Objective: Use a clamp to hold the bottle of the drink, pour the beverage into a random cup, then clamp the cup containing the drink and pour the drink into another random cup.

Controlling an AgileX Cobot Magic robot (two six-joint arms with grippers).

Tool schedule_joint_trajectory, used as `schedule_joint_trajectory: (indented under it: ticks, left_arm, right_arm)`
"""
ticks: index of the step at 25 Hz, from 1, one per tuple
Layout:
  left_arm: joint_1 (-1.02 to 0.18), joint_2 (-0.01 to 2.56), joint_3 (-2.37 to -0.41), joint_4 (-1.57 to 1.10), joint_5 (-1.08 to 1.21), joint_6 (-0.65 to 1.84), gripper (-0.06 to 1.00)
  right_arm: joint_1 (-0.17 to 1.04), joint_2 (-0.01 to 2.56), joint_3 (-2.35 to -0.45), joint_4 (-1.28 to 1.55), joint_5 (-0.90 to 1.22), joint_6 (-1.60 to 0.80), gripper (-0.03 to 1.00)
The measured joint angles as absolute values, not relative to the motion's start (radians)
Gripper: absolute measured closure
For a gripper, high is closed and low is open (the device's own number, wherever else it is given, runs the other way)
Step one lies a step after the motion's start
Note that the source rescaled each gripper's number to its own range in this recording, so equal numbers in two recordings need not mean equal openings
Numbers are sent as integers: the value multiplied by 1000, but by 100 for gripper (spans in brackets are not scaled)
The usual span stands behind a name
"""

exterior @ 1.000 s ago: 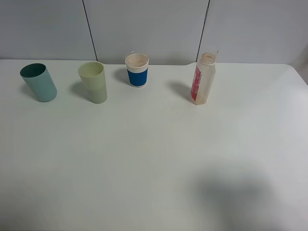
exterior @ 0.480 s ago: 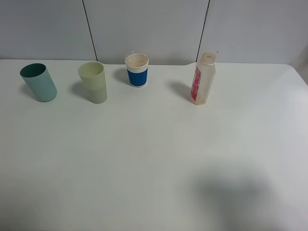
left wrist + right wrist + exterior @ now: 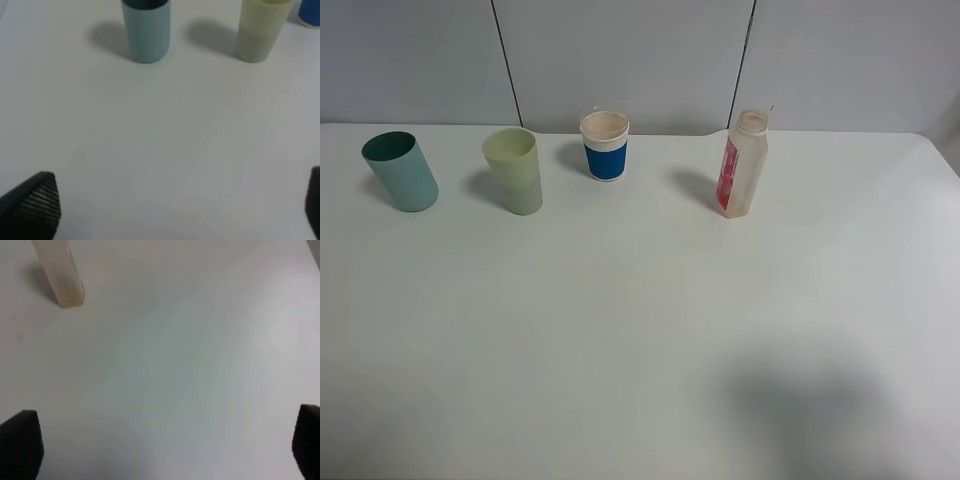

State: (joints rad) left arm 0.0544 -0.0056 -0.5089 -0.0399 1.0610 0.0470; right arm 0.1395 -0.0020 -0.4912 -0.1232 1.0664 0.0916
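On the table [image 3: 640, 330]: three cups [image 3: 515, 170], one bottle [image 3: 742, 165].

You have three cups on the white table [image 3: 640, 330]: one teal cup [image 3: 401, 171] at far left, one pale green cup [image 3: 515, 169] just right of it, and one blue-banded paper cup [image 3: 605, 146] farther right and a little farther back. You have one bottle [image 3: 743, 165] with a red label, standing at far right, uncapped. That makes four things in a row.
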Motion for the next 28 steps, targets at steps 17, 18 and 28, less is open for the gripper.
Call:
schedule_joint_trajectory:
  ticks: [17, 18, 28]
  left_arm:
    - [54, -6, -509, -40, 1061, 47, -3]
    - [54, -6, -509, -40, 1061, 47, -3]
    - [54, -6, -509, -40, 1061, 47, -3]
  right_arm:
    - [139, -2, -491, -123, 1066, 92, -3]
    - [139, -2, -491, -123, 1066, 92, -3]
    - [139, -2, -491, -123, 1066, 92, -3]
